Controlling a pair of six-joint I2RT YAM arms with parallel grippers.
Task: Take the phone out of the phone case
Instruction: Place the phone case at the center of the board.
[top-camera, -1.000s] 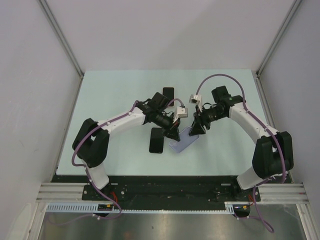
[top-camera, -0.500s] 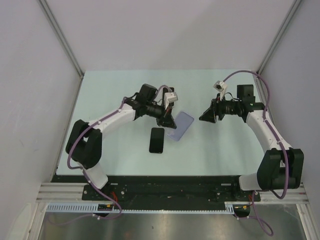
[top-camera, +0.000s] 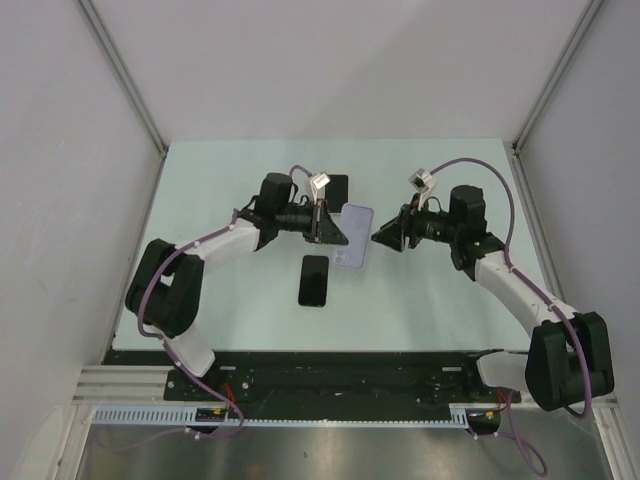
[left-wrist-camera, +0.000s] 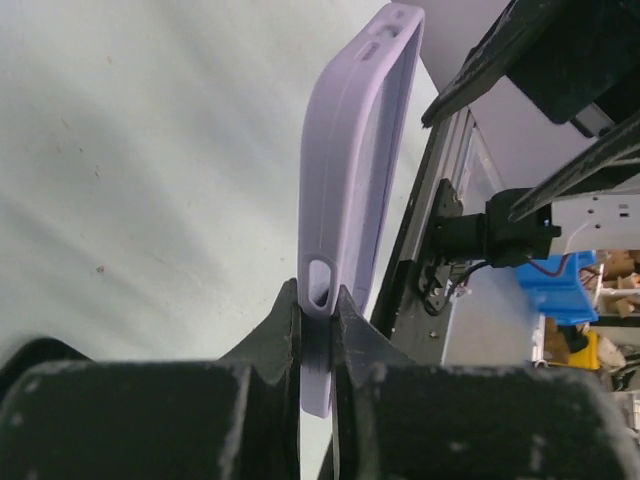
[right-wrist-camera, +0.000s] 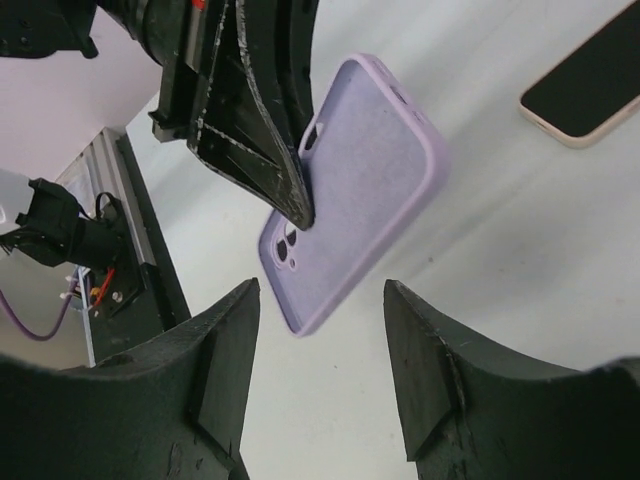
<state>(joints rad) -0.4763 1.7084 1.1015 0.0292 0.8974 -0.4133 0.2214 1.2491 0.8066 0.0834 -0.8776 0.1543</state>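
Observation:
The lilac phone case (top-camera: 352, 247) hangs above the table, empty, with its hollow inside showing in the right wrist view (right-wrist-camera: 360, 180). My left gripper (top-camera: 335, 235) is shut on its camera-hole end (left-wrist-camera: 318, 300), and the case (left-wrist-camera: 355, 150) stands edge-on past the jaws. A black phone (top-camera: 314, 280) lies flat on the table just in front of the case, apart from it. My right gripper (top-camera: 381, 238) is open, a short way right of the case and empty (right-wrist-camera: 322, 290).
A second dark phone (top-camera: 337, 187) with a beige rim (right-wrist-camera: 585, 90) lies on the table behind the left gripper. The pale green table (top-camera: 230, 180) ends at grey walls on both sides and at a black rail (top-camera: 330, 372) in front.
The left gripper lifted the lilac case off the table and carried it back and left. The right gripper let go, swung away right, then came back towards the case.

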